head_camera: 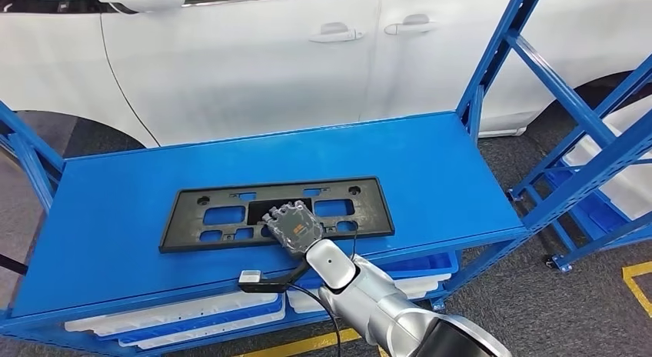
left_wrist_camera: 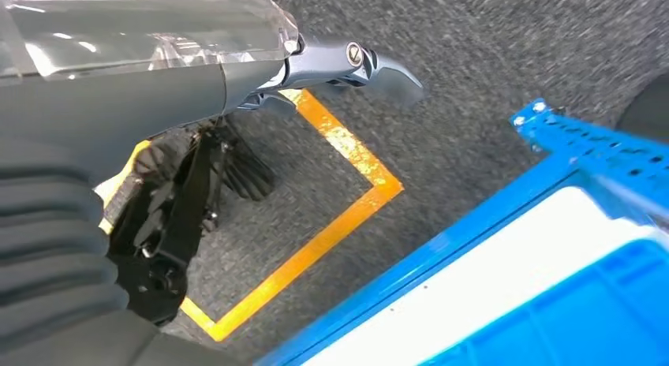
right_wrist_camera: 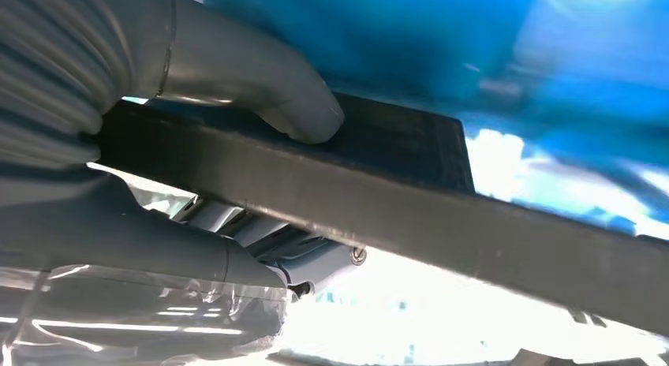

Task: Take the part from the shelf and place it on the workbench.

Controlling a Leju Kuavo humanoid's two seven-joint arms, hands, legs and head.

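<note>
Where right hand point(head_camera: 294, 227) grips, flat black part point(head_camera: 231, 215) seemingly slotted.

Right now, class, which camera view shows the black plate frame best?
The head view: the whole black frame is held above the blue shelf, with the right hand on it. The right wrist view shows just its edge, gripped from close up. The left wrist view looks at the floor.

Right arm: silver, extended forward from below. Right hand point(head_camera: 294, 226): thumb point(right_wrist_camera: 304, 106) on one face of the black plate point(head_camera: 223, 215), fingers point(right_wrist_camera: 315, 263) on the opposite face, gripping. Left hand point(left_wrist_camera: 260, 82): fingers apart, holding nothing.
</note>
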